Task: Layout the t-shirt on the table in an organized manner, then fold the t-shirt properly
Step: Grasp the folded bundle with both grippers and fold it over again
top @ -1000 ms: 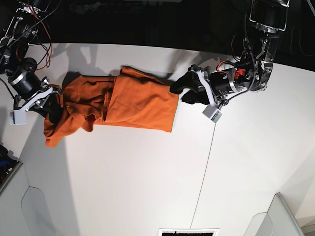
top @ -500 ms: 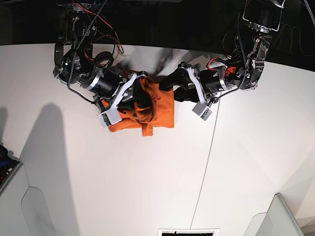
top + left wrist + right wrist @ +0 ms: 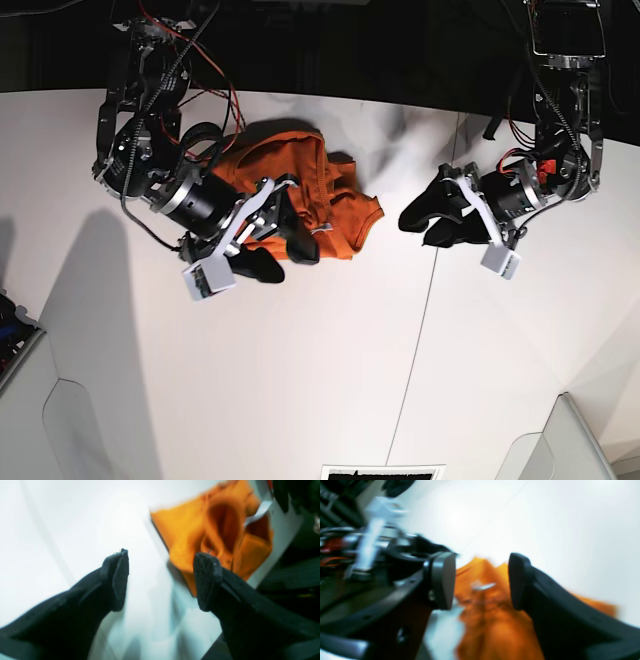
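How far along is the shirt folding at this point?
Done: little that shows. The t-shirt lies in a rumpled heap on the table, neither spread flat nor neatly folded. In hand: nothing; the right gripper is open over the heap, the left gripper open and clear of it. Left: spreading the shirt out, then folding it properly.

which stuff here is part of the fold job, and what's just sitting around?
Part of the job:
- t-shirt, bunched up
- table
- right gripper, open over the shirt
- left gripper, open, clear of the shirt

Lying about:
- grey bins at the near corners
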`<control>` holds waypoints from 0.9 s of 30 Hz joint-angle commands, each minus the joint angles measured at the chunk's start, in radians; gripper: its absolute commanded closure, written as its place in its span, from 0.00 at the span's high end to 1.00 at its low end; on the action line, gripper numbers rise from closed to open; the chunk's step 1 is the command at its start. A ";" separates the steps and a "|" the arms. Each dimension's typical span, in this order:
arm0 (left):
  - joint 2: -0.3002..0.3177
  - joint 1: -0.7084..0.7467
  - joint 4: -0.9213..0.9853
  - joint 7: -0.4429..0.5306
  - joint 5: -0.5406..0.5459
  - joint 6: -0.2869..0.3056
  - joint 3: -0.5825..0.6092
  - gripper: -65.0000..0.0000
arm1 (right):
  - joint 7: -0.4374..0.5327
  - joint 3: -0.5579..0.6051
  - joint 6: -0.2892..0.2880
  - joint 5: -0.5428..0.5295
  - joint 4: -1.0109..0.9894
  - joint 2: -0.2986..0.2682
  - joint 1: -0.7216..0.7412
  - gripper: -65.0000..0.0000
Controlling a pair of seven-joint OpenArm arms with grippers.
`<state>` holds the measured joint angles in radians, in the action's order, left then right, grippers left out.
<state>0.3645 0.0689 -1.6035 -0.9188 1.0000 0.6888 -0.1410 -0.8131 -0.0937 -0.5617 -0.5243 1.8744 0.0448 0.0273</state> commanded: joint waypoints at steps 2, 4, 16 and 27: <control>0.035 -0.016 -0.082 0.016 0.051 0.009 -0.004 0.58 | 0.063 -0.040 -0.008 0.035 0.015 0.002 0.038 0.32; 0.044 -0.015 -0.161 -0.016 0.099 0.009 -0.003 0.40 | 0.080 -0.076 0.009 0.092 0.002 0.002 0.066 0.08; -0.067 0.026 -0.306 0.139 -0.214 0.009 0.377 0.11 | 0.174 -0.132 0.006 0.139 -0.441 -0.104 0.265 0.00; -0.094 -0.123 0.130 0.190 -0.295 0.009 0.382 0.11 | 0.058 0.047 -0.011 0.096 -0.552 -0.157 0.286 0.00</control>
<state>0.2642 -0.0360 -1.4597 -0.7471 0.6922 0.6968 0.2474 -0.7700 -0.0422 -0.5621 -0.4179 1.3060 -0.1001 0.2913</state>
